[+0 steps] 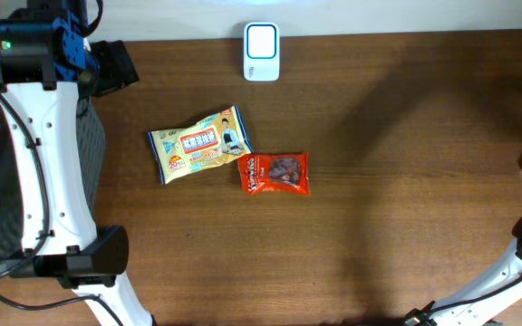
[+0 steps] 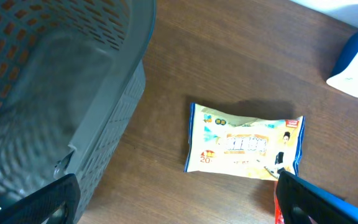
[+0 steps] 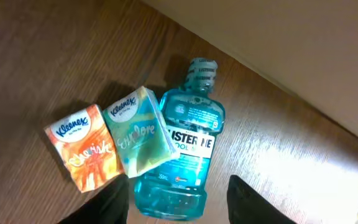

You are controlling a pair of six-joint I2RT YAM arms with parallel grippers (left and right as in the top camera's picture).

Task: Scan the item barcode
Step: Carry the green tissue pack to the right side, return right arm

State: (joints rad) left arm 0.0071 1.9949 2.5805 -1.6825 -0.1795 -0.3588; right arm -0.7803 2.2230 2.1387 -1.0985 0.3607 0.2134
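Since neither gripper holds anything and nothing lies at the scanner, we judge the task to be already under way, between items. As far as the views show, the right gripper has just set down an item, and no barcode is being read.

At the left edge of the brown wooden desk (image 1: 406,136) stands a dark grey perforated plastic basket (image 2: 55,81). The left gripper (image 2: 176,186) hangs beside it towards the far-left corner, fingers spread wide and grasping nothing. To its right, a flat yellow printed foil snack packet (image 1: 199,145) lies face up. At the middle of the far edge sits the white rounded plastic barcode scanner (image 1: 261,52), its pale window facing up, well apart from every item. A small glossy red foil packet (image 1: 275,173) lies at the yellow packet's near-right corner, touching it or nearly so.

At the right edge we find an orange Kleenex tissue pack (image 3: 82,146) and a green Kleenex tissue pack (image 3: 138,130) side by side. The green pack rests against a clear teal plastic Listerine mouthwash bottle (image 3: 185,143) lying on its side. The right gripper (image 3: 179,183) hovers over the bottle's base with its fingers parted to either side and a gap showing, so we record it as released, not clamped.

We take the red packet to be the likely next item. Grasping the packet, lifting it, carrying it to the scanner and turning its barcode to the window all remain to be done. No barcode is legible in these views.
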